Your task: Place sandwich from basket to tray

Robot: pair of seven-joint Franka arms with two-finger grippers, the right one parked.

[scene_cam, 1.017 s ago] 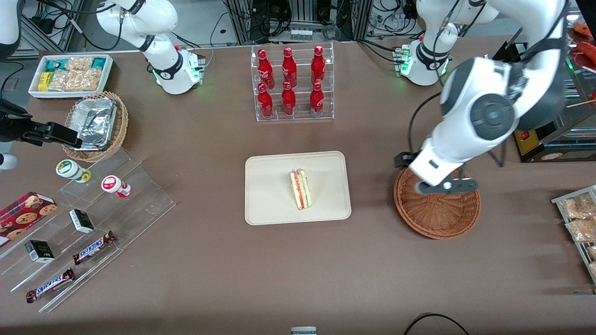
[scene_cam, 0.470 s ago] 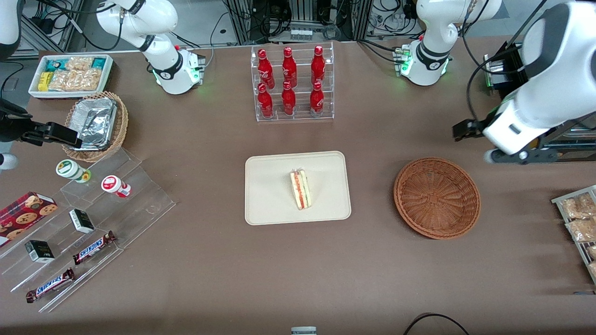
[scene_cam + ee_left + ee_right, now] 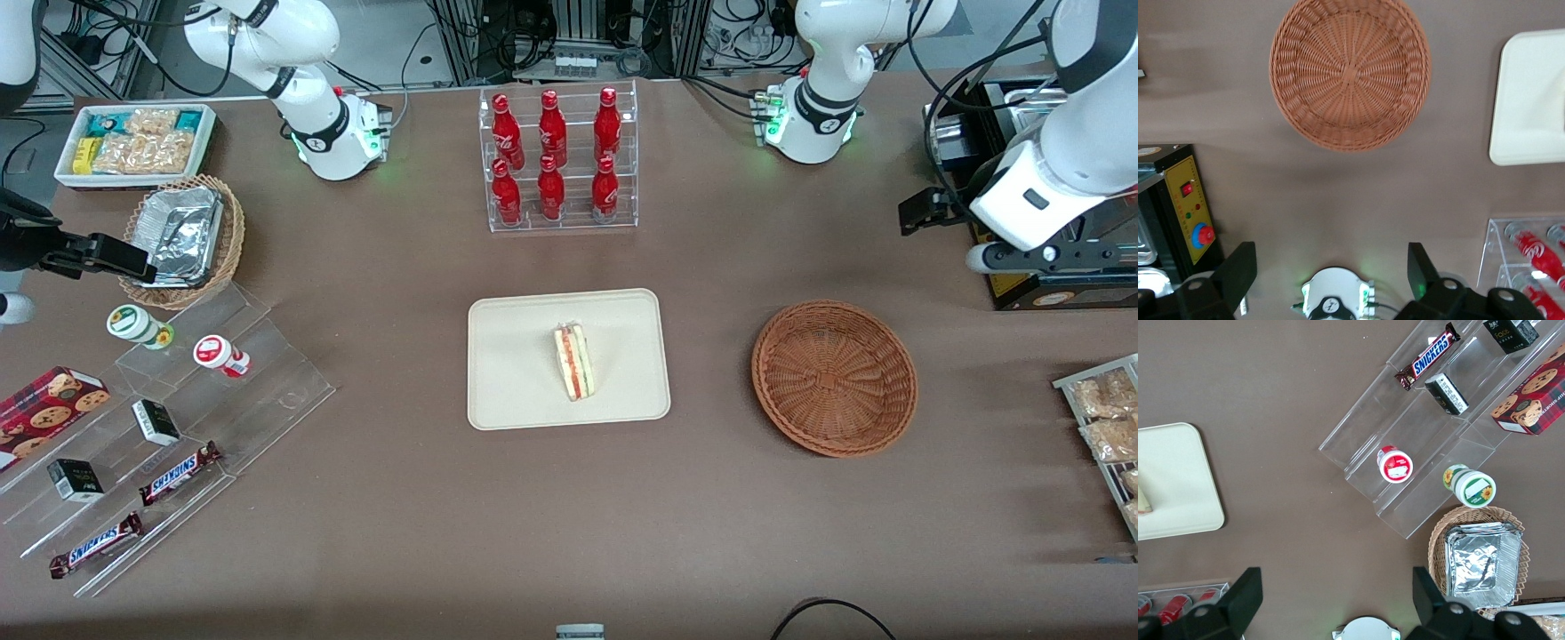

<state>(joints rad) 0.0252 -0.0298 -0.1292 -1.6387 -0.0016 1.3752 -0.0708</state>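
The sandwich [image 3: 575, 362] is lying on the tray [image 3: 516, 391], close to its middle, with the striped red, orange and green cut edge facing up. The tray is sitting near the centre of the table [image 3: 427, 498], nearer the front camera than the clear rack of red bottles [image 3: 557, 160]. Beside the tray, toward the working arm's end of the table, the basket [image 3: 834, 378] is resting with nothing in it — its woven bottom is showing fully in the left wrist view [image 3: 1350, 72], where a corner of the tray [image 3: 1528, 100] is also appearing.

The gripper [image 3: 1331, 270] is hanging high above the table, well apart from both basket and tray, farther from the front camera than the basket and over the edge of a black box with a yellow control panel [image 3: 1009, 271]. Its two dark fingers [image 3: 1238, 270] are standing wide apart, gripping nothing — only bare table and the arm's own base [image 3: 1336, 303] are showing between them.
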